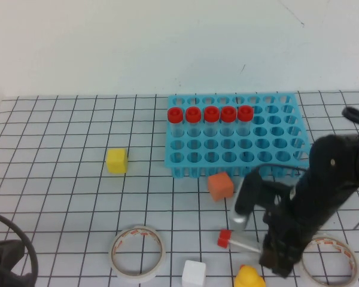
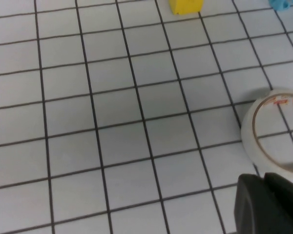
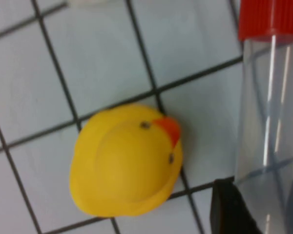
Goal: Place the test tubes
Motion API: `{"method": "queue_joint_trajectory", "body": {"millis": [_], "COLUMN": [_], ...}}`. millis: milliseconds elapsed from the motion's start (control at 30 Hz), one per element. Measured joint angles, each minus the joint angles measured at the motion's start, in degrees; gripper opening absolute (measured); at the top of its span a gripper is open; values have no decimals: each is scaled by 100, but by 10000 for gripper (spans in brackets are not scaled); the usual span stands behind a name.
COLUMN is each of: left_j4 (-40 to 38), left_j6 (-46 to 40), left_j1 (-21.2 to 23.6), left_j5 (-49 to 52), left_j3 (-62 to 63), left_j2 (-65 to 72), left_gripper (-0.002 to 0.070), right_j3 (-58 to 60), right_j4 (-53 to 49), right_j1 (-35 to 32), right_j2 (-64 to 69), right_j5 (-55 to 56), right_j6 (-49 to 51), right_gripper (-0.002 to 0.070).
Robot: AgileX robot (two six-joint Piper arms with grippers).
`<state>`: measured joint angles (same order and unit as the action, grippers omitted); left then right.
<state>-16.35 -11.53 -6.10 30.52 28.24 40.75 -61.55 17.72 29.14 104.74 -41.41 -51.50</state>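
A clear test tube with a red cap (image 1: 224, 238) lies on the gridded table in front of the blue rack (image 1: 275, 156). My right gripper (image 1: 268, 250) reaches down over the tube's far end. In the right wrist view the tube (image 3: 268, 122) runs between the jaws of the right gripper (image 3: 268, 204), and a dark finger (image 3: 229, 207) presses against its side. Several red-capped tubes (image 1: 210, 113) stand upright in the rack's middle row. My left gripper (image 2: 264, 181) is shut and holds nothing, low at the table's near left corner.
A yellow rubber duck (image 1: 249, 278) (image 3: 127, 161) sits right beside the lying tube. An orange cube (image 1: 220, 186), a white cube (image 1: 194, 273) and a yellow cube (image 1: 116, 161) are scattered around. One tape roll (image 1: 115, 254) (image 2: 251, 141) lies near the left gripper, another (image 1: 330, 244) under the right arm.
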Motion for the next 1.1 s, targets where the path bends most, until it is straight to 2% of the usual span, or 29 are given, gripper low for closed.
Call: {"method": "queue_joint_trajectory", "body": {"millis": [133, 300, 433, 500, 633, 800, 967, 1033, 1100], "left_j4": [-190, -258, -435, -447, -401, -367, -366, -480, -701], "left_j6": [0, -335, -363, -363, -363, -363, -257, -170, -97], "left_j1": [0, 0, -79, -274, -1116, -2387, -3439, -3620, -3701], "left_j5": [-510, -1893, -2893, -3104, -3334, -3817, -4209, -4357, -4527], "left_j3": [0, -5, -5, -5, -5, -5, -5, -5, -5], "left_j2": [0, 0, 0, 0, 0, 0, 0, 8, 8], "left_gripper": [-1, -1, -1, -1, -1, -1, -1, 7, 53], "right_j3": [-309, -336, -256, -129, 80, 355, 425, 425, 425], "right_j4": [-10, 169, 1242, 2226, 4340, 7122, 7893, 7948, 7959], "right_j1": [0, 0, 61, 157, 364, 645, 682, 682, 682], "right_j2": [-195, -793, -1097, -1180, -1202, -1258, -1416, -1497, -1569], "right_j5": [-64, 656, 1555, 2071, 2670, 2685, 2060, 1746, 1361], "right_j6": [288, 408, -359, -1102, -2814, -5278, -6019, -6053, -6079], "right_gripper": [239, 239, 239, 239, 239, 239, 239, 239, 239]}}
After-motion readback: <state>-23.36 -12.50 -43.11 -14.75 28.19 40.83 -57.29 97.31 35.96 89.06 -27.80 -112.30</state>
